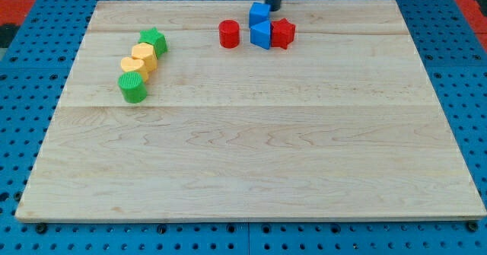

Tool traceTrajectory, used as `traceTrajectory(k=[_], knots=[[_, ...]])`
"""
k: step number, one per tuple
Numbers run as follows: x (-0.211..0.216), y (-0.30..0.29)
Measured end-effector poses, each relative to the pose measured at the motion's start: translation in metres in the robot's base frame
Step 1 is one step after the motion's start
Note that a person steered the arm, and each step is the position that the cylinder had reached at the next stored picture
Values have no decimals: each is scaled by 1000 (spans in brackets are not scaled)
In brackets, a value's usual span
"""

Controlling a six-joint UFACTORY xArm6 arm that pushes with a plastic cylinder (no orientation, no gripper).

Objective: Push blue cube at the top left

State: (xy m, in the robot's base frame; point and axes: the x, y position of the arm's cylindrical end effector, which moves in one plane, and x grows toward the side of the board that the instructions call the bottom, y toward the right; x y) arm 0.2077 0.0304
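No jaws on me, just a rod; my tip (272, 8) sits touching or just beside the blue cube (259, 14), at its 2 o'clock. Cube's at the counter (243, 164) top centre, 12 o'clock edge. A blue wedge-like block (261, 34) is at its 6, red block (283, 33) at 4, red cylinder (229, 33) at 8. Top left corner is far off at 9 o'clock. Judgement: push barely started, nearly the whole leftward travel remains, and my tip is roughly on the right side for it.
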Motion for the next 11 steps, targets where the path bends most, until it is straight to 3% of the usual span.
traceTrajectory(k=[1,2,4,6,11], knots=[[-3,47],[27,30],[30,-128],[29,-222],[35,-231]])
